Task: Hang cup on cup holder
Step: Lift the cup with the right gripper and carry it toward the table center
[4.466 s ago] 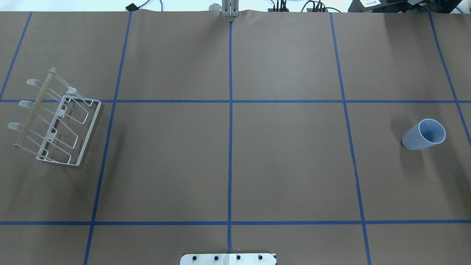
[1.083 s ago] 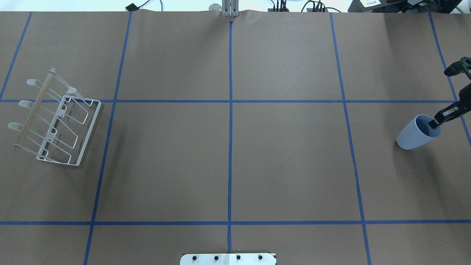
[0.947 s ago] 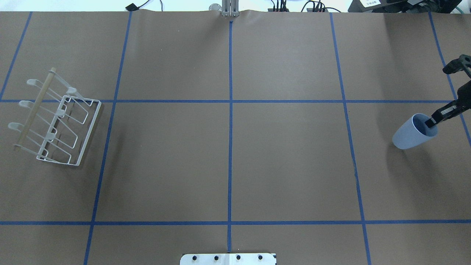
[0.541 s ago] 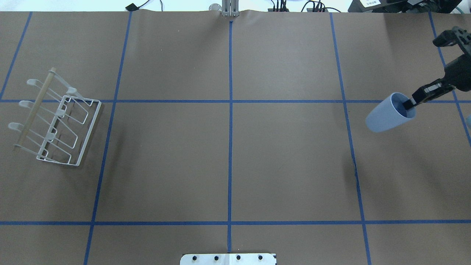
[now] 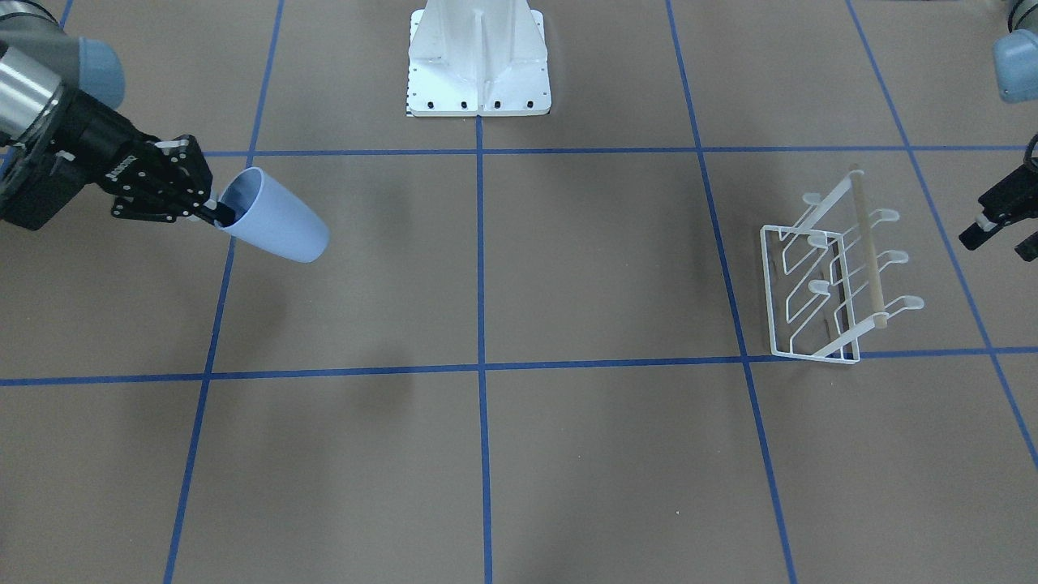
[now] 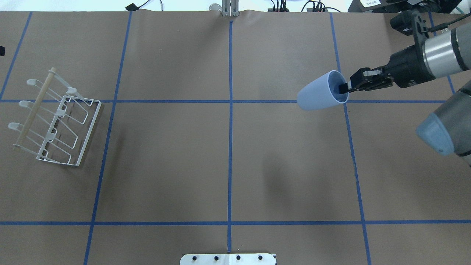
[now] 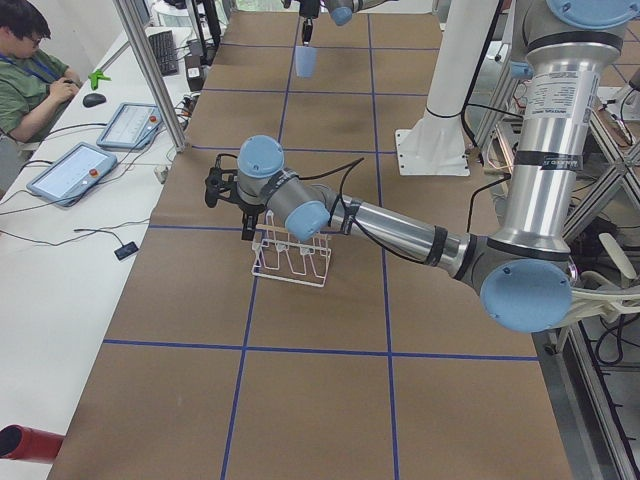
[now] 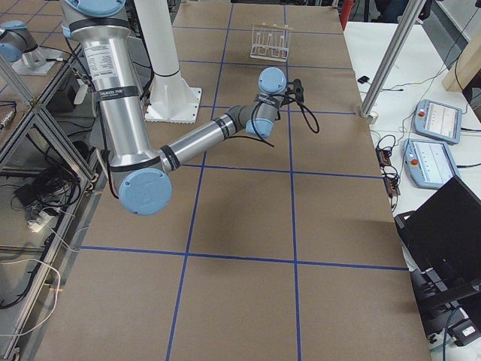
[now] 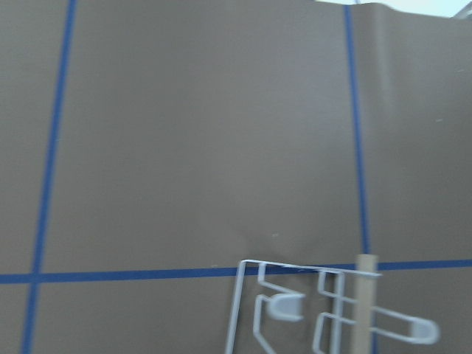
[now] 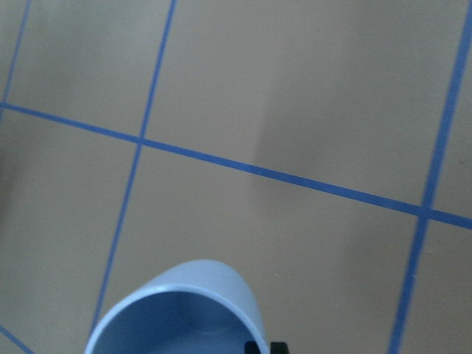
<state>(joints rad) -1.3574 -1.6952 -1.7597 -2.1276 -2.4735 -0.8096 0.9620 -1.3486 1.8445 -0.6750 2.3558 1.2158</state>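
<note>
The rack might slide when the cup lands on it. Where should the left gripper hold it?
Probably the wooden rod atop the cup holder, at its far end, from above, jaws across it: that end sticks out past the prongs, leaving them free for the cup.

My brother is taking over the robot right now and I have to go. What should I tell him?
Right gripper: shut on the rim of the cup, one finger inside. The cup is in the air, tilted, over the right half of the table.
Left gripper: near the cup holder, not touching it; open.
Done: cup picked up.
Left: carry it across and hang it on a prong.
</note>
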